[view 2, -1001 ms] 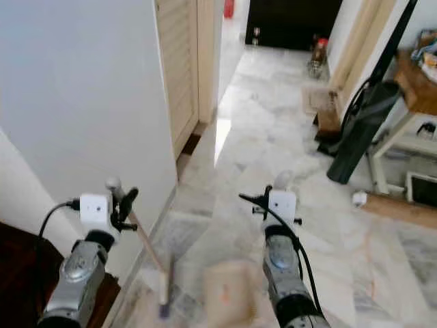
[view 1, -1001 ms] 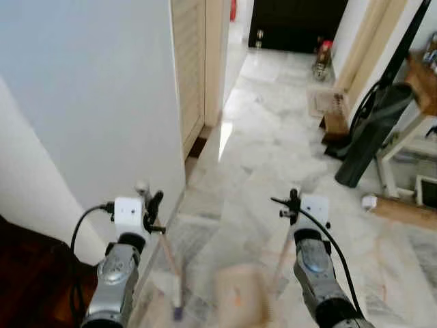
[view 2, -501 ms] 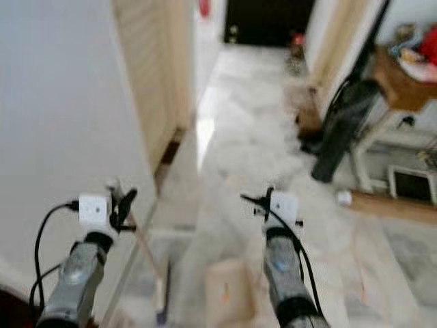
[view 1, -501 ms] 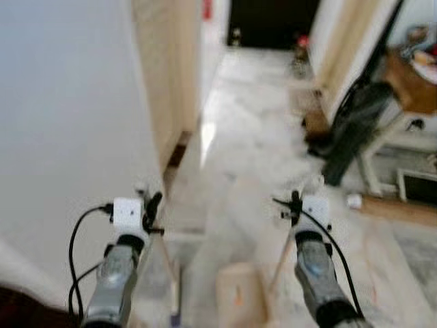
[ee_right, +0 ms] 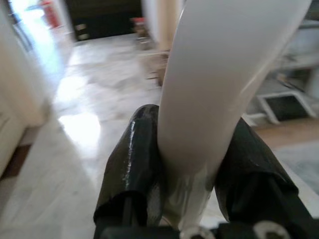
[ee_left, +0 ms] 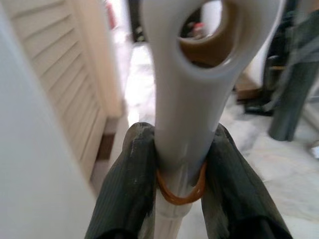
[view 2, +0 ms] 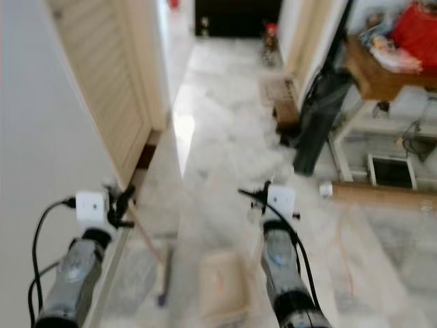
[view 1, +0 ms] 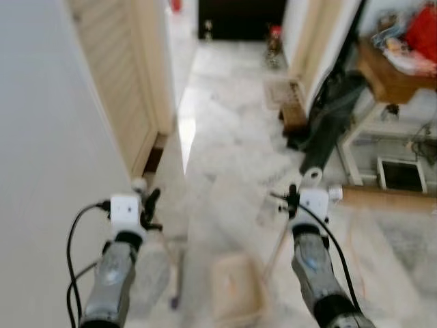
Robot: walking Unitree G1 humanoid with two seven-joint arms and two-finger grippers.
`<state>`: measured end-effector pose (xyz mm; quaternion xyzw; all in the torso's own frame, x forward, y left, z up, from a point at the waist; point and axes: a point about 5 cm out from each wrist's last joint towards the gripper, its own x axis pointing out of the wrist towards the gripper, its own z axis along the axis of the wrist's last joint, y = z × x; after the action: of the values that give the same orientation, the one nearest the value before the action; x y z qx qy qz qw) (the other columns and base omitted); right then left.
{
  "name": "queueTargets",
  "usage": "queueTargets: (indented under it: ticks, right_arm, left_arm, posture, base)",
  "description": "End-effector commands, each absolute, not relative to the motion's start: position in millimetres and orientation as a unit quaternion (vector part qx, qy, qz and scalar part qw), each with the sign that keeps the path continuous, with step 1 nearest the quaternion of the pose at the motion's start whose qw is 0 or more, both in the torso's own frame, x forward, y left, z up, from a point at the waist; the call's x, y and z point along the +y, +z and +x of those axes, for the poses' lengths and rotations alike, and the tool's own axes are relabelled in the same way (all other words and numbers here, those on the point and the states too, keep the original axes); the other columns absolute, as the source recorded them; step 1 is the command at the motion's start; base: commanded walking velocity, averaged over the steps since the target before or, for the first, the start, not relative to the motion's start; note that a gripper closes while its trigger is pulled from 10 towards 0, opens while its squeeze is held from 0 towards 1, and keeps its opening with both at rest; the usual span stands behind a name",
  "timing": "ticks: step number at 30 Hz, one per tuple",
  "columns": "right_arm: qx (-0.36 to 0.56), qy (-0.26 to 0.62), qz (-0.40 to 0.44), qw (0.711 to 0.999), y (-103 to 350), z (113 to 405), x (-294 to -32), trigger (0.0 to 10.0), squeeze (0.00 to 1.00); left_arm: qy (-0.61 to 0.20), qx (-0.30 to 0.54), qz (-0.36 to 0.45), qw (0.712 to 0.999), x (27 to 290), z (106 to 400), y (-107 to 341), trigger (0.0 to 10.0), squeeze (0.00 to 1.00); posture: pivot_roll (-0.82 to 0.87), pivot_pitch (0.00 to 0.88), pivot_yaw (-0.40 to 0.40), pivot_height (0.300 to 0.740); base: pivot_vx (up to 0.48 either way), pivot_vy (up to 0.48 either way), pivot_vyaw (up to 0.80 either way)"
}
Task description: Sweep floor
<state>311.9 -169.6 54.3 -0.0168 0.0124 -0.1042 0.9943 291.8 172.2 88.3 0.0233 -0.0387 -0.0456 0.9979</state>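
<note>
A plain white wall [view 1: 48, 137] fills the left side of the head views, and just right of it stands a beige louvred door [view 1: 116, 89] with a dark gap at its foot. In the lower left, the left gripper [ee_left: 177, 164] has both black fingers [ee_left: 124, 184] pressed against a pale broom handle [ee_left: 187, 99]; the left wrist view shows what the head views blur out, a hanging hole in the handle's tip and an orange rubber band [ee_left: 180, 191] around it between the fingers. From that gripper a thin wooden stick [view 2: 147, 239] slants down to a blurred purple-tipped end near the floor. At the bottom centre a beige dustpan [view 1: 235, 290] sits low over the marble floor [view 1: 225, 137], its stick rising to the right gripper [ee_right: 194, 164], whose fingers are clamped on a smooth white handle [ee_right: 224, 74]. The corridor runs up the middle to a dark doorway [view 1: 239, 17] at the top of the frame. On the right a dark tube leans beside a small wooden stool [view 1: 292, 117], and further right a cluttered wooden table [view 1: 392, 68] stands above a white box [view 1: 401, 174] on the floor.
</note>
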Motion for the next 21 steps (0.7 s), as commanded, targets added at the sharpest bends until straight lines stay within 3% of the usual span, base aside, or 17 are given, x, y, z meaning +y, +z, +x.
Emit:
queueTargets:
  ticks: [1,21]
  right_arm:
    - [0.002,-0.106,-0.042,0.994,59.9,314.7,-175.6,10.0,0.0]
    - [0.002,-0.111,-0.047,0.993,59.9,314.8,-177.2,10.0,0.0]
  left_arm:
    - [-0.055,-0.06,0.013,0.997,167.7,295.0,97.4,10.0,0.0]
    - [-0.062,-0.058,0.011,0.996,165.5,294.3,95.9,10.0,0.0]
  posture:
    - [0.13,0.029,0.009,0.74]
    - [0.13,0.009,0.007,0.74]
  base:
    - [0.0,0.0,-0.8]
    - [0.0,0.0,-0.79]
